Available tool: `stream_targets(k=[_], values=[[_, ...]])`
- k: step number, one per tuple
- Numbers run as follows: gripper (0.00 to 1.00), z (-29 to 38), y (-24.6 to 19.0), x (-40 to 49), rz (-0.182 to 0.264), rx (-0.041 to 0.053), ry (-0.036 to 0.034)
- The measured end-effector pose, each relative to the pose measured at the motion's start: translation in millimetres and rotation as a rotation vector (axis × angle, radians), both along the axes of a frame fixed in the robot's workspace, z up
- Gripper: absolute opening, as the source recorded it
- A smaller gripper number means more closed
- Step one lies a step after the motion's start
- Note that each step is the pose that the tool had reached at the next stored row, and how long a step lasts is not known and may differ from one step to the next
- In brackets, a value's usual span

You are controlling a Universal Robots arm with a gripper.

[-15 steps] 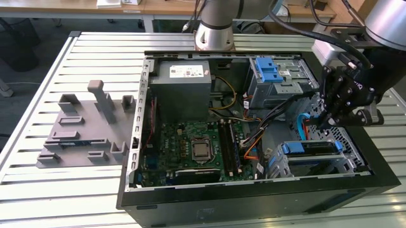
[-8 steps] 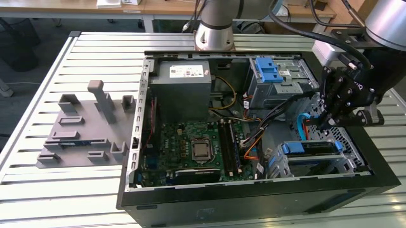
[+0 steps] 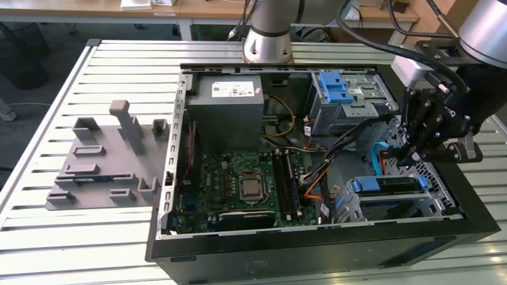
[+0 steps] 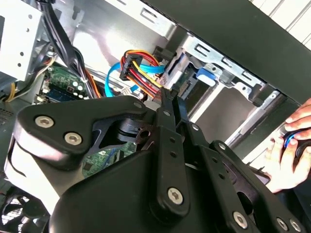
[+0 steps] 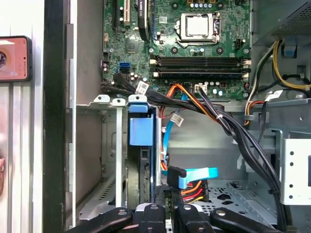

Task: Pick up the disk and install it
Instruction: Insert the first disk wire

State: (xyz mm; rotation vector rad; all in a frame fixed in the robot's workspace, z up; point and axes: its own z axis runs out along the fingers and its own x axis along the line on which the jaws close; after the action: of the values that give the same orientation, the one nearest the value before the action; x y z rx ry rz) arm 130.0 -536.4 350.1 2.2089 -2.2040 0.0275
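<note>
Fingers (image 4: pixel 164 141) are drawn nearly together, and they seem stopped by something small between them, so I read the gripper (image 3: pixel 410 159) as closed and holding it. The disk (image 5: pixel 142 130) stands on edge in a slot of the drive cage (image 5: pixel 110 101). It sits just beside the fingertips and apart from them, on the side toward the case's outer wall. Its blue carrier edge faces up out of the open case (image 3: pixel 317 244), toward the wrist. Its long axis runs from the fingertips' end away toward the motherboard (image 5: pixel 194 48). In the exterior view that edge lies across from left to right, and the gripper hangs near its right end. I judge it to be in its slot, though I cannot tell whether it is fully home.

Straight ahead of the fingertips, nearer than the disk, a flat blue data cable (image 5: pixel 197 174) and a bunch of red, yellow and orange power leads (image 4: pixel 141 65) cross the open bay. Beyond the case wall, in the second wrist view, a person's hand (image 4: pixel 291 150) rests outside the work.
</note>
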Motion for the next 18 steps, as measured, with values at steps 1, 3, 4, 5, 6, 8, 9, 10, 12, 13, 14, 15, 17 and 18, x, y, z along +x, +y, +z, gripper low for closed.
stream_targets(k=[1,3,4,5,6,8,9,10,12,13,14,15,17,18], values=[[0.16,-0.3,-1.5,0.0,0.0,0.0,0.0003],[0.16,-1.1,-4.6,0.0,0.0,-0.0001,0.0011],[0.16,-1.5,-6.0,0.0,0.0,-0.0002,0.0015],[0.16,-2.0,-7.3,0.0,0.0,-0.0003,0.0018],[0.16,-2.7,-8.6,0.0,0.0,-0.0002,0.002],[0.16,-4.7,-9.5,0.0,0.0,0.0002,0.0029],[0.16,-5.4,-9.6,0.1,0.0,0.0,0.0041],[0.16,-5.9,-9.7,0.3,0.0,-0.0002,0.0069],[0.16,-6.8,-10.5,1.0,0.0,-0.0004,0.0142],[0.16,-7.7,-11.4,1.5,0.0,-0.0001,0.0166],[0.16,-8.5,-12.3,1.8,0.0,-0.0002,0.0177],[0.16,-9.6,-13.3,1.9,0.0,-0.0001,0.0183],[0.16,-11.2,-13.9,1.9,0.0,0.0001,0.0188],[0.16,-11.1,-13.9,2.0,0.0,-0.0002,0.0188]])
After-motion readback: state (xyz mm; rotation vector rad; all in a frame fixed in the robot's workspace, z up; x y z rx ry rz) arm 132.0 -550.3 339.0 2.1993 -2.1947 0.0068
